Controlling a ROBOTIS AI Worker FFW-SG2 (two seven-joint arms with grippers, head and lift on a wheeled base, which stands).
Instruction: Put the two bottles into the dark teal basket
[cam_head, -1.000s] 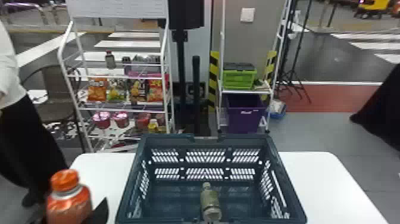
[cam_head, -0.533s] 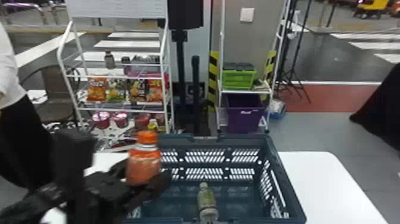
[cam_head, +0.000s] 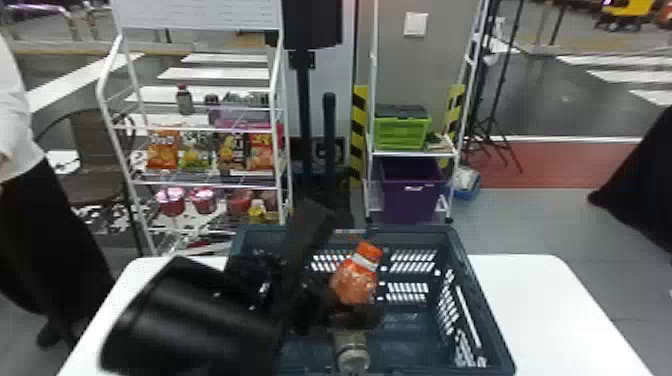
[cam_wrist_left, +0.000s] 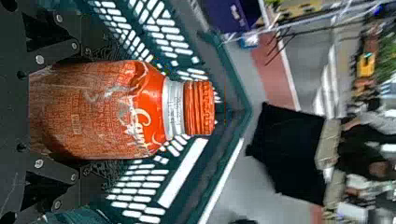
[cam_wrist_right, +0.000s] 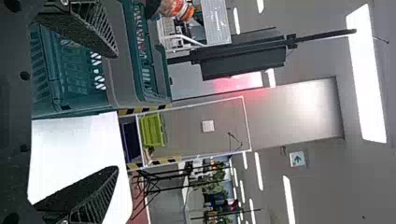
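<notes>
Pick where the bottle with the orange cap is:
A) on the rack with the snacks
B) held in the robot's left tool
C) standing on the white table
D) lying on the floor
B: the left tool has the orange-capped bottle between its fingers, with the dark teal basket around or below it.

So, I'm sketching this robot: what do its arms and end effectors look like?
The left arm has a rounded, glossy black casing. The left end effector is black too, dotted with silvery screws. The right end effector has two black, tapering, ribbed fingers.
</notes>
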